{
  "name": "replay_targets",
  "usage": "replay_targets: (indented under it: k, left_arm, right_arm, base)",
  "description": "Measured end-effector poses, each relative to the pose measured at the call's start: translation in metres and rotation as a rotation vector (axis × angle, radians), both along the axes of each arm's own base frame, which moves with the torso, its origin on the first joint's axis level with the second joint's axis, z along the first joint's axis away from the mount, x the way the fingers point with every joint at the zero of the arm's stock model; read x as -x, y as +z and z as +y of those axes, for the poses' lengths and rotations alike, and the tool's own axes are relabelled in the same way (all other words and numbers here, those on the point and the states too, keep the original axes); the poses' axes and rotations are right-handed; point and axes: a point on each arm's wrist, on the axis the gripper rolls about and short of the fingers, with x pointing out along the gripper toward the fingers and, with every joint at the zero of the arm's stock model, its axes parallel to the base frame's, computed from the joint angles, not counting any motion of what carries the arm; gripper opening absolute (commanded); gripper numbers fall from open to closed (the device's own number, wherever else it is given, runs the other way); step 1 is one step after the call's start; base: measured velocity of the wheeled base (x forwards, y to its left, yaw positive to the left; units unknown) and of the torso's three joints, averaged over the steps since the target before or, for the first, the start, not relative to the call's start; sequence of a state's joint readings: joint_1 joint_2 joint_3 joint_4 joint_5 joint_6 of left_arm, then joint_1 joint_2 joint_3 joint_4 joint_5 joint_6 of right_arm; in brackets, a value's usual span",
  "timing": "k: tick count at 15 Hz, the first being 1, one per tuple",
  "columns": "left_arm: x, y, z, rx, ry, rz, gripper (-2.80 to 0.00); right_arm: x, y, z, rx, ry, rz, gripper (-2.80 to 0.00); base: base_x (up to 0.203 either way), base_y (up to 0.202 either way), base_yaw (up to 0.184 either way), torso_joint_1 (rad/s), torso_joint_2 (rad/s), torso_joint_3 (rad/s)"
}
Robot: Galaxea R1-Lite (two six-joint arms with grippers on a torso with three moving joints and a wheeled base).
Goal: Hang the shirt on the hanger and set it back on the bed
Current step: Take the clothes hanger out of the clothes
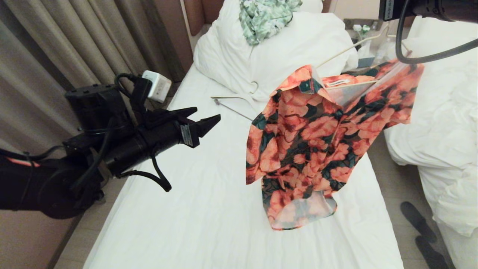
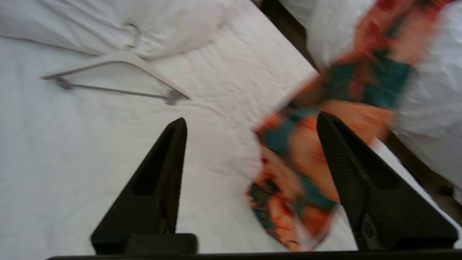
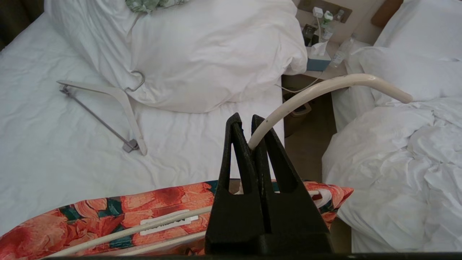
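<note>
The flowered shirt (image 1: 317, 142) hangs in the air over the right side of the bed (image 1: 209, 209), draped on the thin cream hanger (image 1: 351, 46). Its collar and white neck label face up. My right gripper (image 3: 246, 121) is shut on the hanger's long curved hook (image 3: 325, 86), above the collar (image 3: 144, 213). In the head view only that arm's black body shows, at the top right. My left gripper (image 1: 207, 114) is open, level, to the left of the shirt and apart from it. In the left wrist view nothing lies between the fingers (image 2: 166, 173), and the shirt (image 2: 306, 144) hangs beyond them.
A thicker white hanger with a grey bar (image 1: 233, 102) lies on the sheet by the pillow heap (image 1: 269, 56), which carries a green-and-white cloth (image 1: 265, 15). A second bed with a rumpled duvet (image 1: 440, 123) stands to the right. Slippers (image 1: 418, 220) are in the aisle, curtains (image 1: 56, 48) on the left.
</note>
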State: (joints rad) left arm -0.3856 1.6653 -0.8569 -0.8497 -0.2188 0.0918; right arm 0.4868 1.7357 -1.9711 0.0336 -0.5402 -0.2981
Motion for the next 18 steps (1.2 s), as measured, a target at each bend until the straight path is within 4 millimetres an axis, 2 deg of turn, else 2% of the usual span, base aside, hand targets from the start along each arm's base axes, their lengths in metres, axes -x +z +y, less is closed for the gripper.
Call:
replay_targets:
  k: [1,8,12,15,18]
  left_arm:
    - [-0.005,0.002,0.009,0.002,0.021,-0.008,-2.80]
    - [-0.046,0.009,0.090,0.005,0.211,-0.042,-2.80]
    - [-0.060,0.012,0.125,0.009,0.309,-0.062,-2.80]
    - [-0.067,0.011,0.142,0.011,0.358,-0.065,-2.80]
    - [-0.071,0.009,0.146,0.010,0.368,-0.062,-2.80]
  right_arm:
    - [0.000,0.000,0.001,0.001,0.001,0.001,-2.80]
    - [-0.001,-0.003,0.007,0.010,0.017,0.011,-2.80]
    - [-0.002,0.000,0.009,0.029,0.014,-0.023,-2.80]
    - [-0.002,0.002,0.009,0.033,0.010,-0.046,-2.80]
    - [-0.002,0.004,0.009,0.061,0.000,-0.065,-2.80]
  base:
    - [0.000,0.000,0.000,0.000,0.00,0.000]
    - [0.000,0.000,0.000,0.000,0.00,0.000]
    - [0.000,0.000,0.000,0.000,0.00,0.000]
    - [0.000,0.000,0.000,0.000,0.00,0.000]
    - [0.000,0.000,0.000,0.000,0.00,0.000]
